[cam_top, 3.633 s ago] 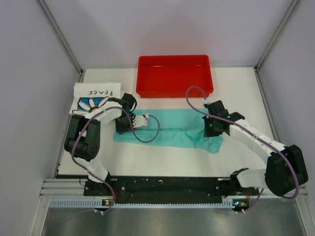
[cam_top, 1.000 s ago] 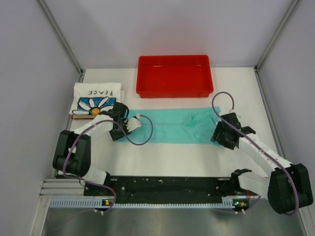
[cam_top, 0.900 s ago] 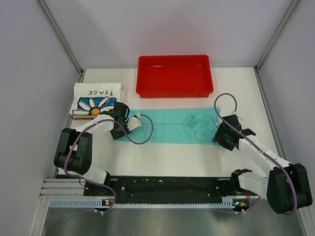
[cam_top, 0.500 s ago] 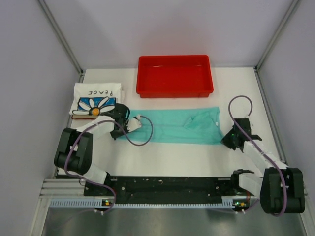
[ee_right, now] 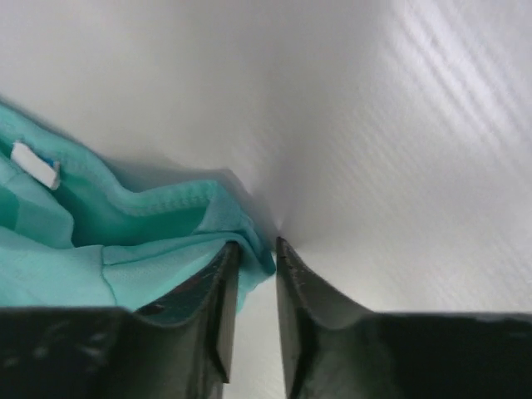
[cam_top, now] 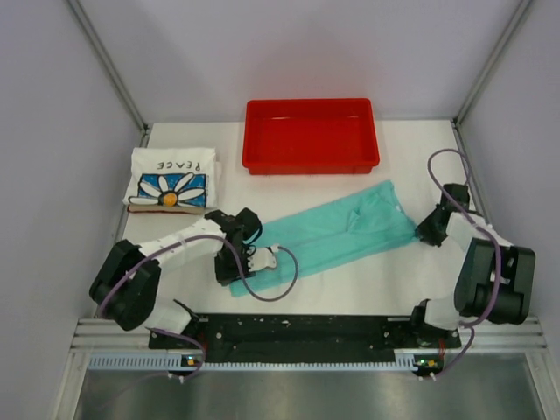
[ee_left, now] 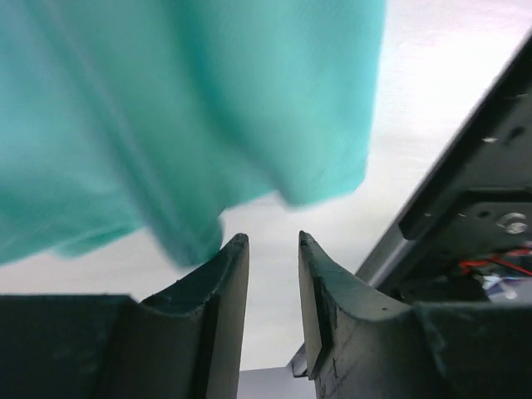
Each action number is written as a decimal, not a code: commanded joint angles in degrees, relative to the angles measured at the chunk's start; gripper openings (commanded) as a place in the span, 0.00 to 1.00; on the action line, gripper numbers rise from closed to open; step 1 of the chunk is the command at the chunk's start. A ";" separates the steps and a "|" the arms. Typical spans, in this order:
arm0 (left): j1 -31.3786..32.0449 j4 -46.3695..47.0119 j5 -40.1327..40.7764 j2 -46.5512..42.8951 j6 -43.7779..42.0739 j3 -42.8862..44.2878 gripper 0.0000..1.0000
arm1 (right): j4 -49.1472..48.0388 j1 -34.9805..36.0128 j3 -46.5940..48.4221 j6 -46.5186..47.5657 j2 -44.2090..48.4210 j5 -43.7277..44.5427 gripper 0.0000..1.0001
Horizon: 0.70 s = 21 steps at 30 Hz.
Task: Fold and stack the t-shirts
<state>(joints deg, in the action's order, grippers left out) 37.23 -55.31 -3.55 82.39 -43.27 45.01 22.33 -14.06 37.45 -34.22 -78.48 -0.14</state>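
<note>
- The teal t-shirt [cam_top: 337,234] lies as a long slanted strip on the bench [cam_top: 367,293], stretched between the two sets of jaws.
- The right gripper [ee_right: 256,249] has its jaws slightly open at the shirt's hemmed corner.
- The left gripper [ee_left: 273,241] has a narrow gap between its jaws, with blurred cloth at one tip. It grips nothing.
- The daisy-print t-shirt [cam_top: 172,179] lies folded beyond the left jaws, well apart from them.
</note>
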 commanded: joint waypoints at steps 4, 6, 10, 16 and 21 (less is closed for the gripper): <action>-0.67 -12.98 -13.76 -3.11 1.26 15.36 0.40 | 4.64 -1.40 21.05 9.77 -12.65 13.93 0.51; -2.07 -12.64 -14.11 -2.76 1.43 16.24 0.41 | 9.64 -1.49 26.77 11.01 -14.16 13.94 0.62; -10.66 -3.95 -9.29 1.26 5.64 17.38 0.38 | 11.86 3.67 27.86 12.94 -7.07 17.08 0.64; -24.13 4.40 -6.38 13.92 12.50 23.89 0.34 | 6.95 23.18 17.32 12.34 3.15 14.75 0.11; -25.37 7.75 -4.27 15.70 13.30 22.23 0.34 | 2.12 29.52 12.91 8.28 -0.96 11.30 0.00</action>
<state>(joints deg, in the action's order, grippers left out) 11.73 -51.11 -8.86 98.76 -32.34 67.40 27.68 13.17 53.32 -23.68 -75.48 12.60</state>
